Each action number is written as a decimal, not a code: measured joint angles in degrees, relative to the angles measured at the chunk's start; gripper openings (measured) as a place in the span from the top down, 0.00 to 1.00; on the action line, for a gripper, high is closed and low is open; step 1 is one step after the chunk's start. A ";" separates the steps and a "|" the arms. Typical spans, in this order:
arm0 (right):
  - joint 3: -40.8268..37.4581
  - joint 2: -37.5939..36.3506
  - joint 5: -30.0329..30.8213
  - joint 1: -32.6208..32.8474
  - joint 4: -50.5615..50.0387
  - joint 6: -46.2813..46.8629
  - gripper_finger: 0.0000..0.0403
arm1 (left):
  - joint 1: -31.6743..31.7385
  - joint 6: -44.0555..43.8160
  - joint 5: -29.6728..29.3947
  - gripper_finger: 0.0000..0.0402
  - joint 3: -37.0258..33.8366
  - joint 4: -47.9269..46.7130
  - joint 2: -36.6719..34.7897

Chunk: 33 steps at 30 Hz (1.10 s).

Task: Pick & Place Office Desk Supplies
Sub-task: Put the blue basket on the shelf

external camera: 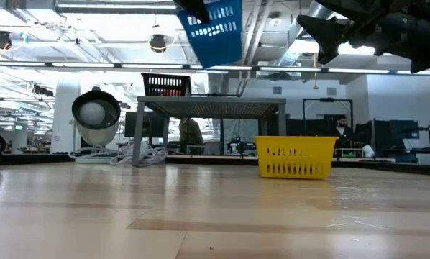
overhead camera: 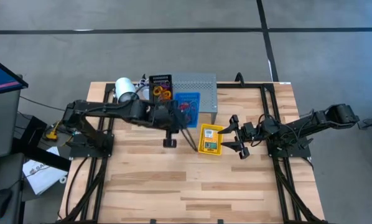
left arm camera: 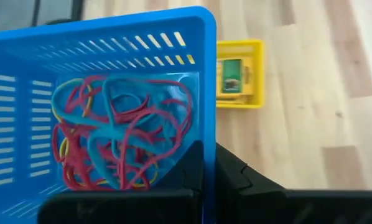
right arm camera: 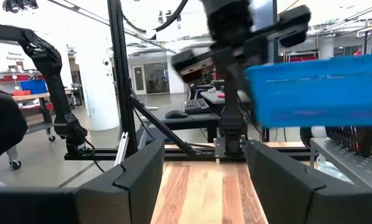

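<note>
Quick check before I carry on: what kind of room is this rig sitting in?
Probably a robotics lab or workshop. Ducts and strip lights hang from an open ceiling, a person sits at monitors behind the wooden table, and another black frame rig stands nearby.

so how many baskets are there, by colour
blue basket: 1, held up off the table by the left gripper
yellow basket: 1, on the table
black basket: 1, on the grey shelf
total: 3
</note>
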 joint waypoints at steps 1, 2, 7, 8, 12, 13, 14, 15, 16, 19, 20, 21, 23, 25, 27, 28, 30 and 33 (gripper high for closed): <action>0.00 0.00 0.00 0.00 0.00 0.00 0.45 | 0.73 0.95 0.00 1.00 1.09 -0.36 0.69; 0.00 0.00 0.00 0.00 0.00 0.00 0.45 | 1.52 1.68 0.01 1.00 2.28 -0.96 1.37; 0.00 0.00 0.00 -0.02 -0.09 0.00 0.45 | 5.55 4.56 0.41 1.00 8.22 -5.54 5.10; 0.00 0.00 0.00 -0.02 -0.11 0.00 0.45 | 6.36 5.13 0.54 1.00 9.32 -6.28 5.61; 0.00 0.00 0.00 0.00 -0.20 -0.01 0.45 | 9.96 7.26 4.32 1.00 12.52 -6.92 7.53; 0.00 0.00 0.00 -0.02 -0.21 -0.01 0.45 | 10.89 7.35 5.07 1.00 13.14 -7.10 7.84; 0.00 0.00 0.00 -0.01 -0.22 -0.02 0.45 | 11.79 7.39 5.87 1.00 13.79 -7.34 8.26; 0.00 0.00 0.00 0.00 -0.22 -0.01 0.45 | 12.65 7.41 6.55 1.00 14.30 -7.39 8.49; 0.00 0.00 0.00 0.00 -0.22 -0.02 0.45 | 13.50 7.45 7.03 1.00 14.46 -7.62 8.54; 0.00 0.00 0.00 0.00 -0.22 -0.02 0.45 | 15.59 8.41 7.12 1.00 14.56 -8.27 9.02; 0.00 0.00 0.00 0.00 -0.22 -0.02 0.45 | 16.26 8.49 7.16 1.00 14.52 -8.73 9.19; 0.00 0.00 0.00 -0.02 -0.23 -0.02 0.45 | 16.81 8.53 7.44 1.00 14.51 -8.97 9.37; 0.00 0.00 -0.01 -0.15 -0.44 -0.04 0.45 | 17.88 9.12 8.96 1.00 14.51 -8.70 9.56; 0.00 0.00 0.00 -0.49 -0.56 -0.02 0.45 | 18.63 9.20 10.10 1.00 14.52 -8.60 9.85; 0.00 0.00 0.00 -0.81 -1.02 -0.02 0.45 | 19.16 9.30 10.14 1.00 14.53 -8.44 10.10; 0.00 0.00 0.00 -0.81 -1.05 -0.02 0.45 | 19.45 9.30 10.30 1.00 14.51 -8.75 10.21; 0.00 0.00 0.00 -0.81 -1.27 -0.02 0.45 | 19.73 9.76 10.40 1.00 14.57 -8.34 10.78; 0.00 0.00 0.00 -0.79 -1.29 -0.02 0.45 | 20.16 10.36 10.39 1.00 14.48 -8.73 11.86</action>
